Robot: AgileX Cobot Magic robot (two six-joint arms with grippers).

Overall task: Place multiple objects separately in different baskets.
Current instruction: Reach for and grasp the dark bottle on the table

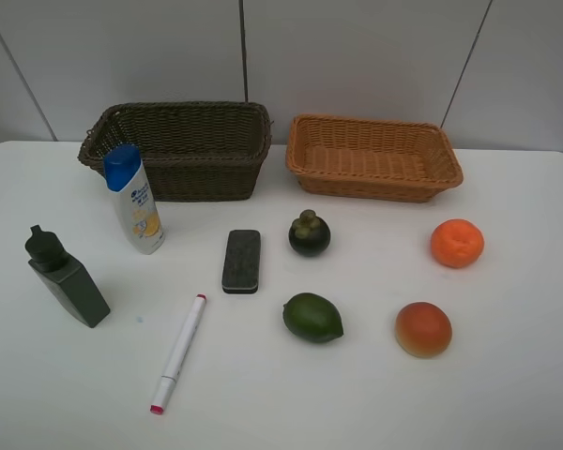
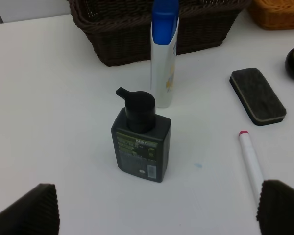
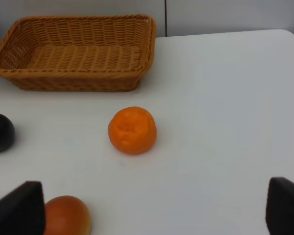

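On the white table stand a white shampoo bottle with blue cap, a dark green angular bottle, a black eraser block, a white marker, a mangosteen, a green fruit, an orange and a red-orange fruit. The dark brown basket and the light orange-tan basket stand at the back, both with nothing in them. My left gripper is open, short of the green bottle. My right gripper is open, short of the orange. Neither gripper shows in the exterior high view.
A grey panelled wall rises behind the baskets. The eraser and marker lie right of the green bottle in the left wrist view. The red-orange fruit sits by my right gripper's left finger.
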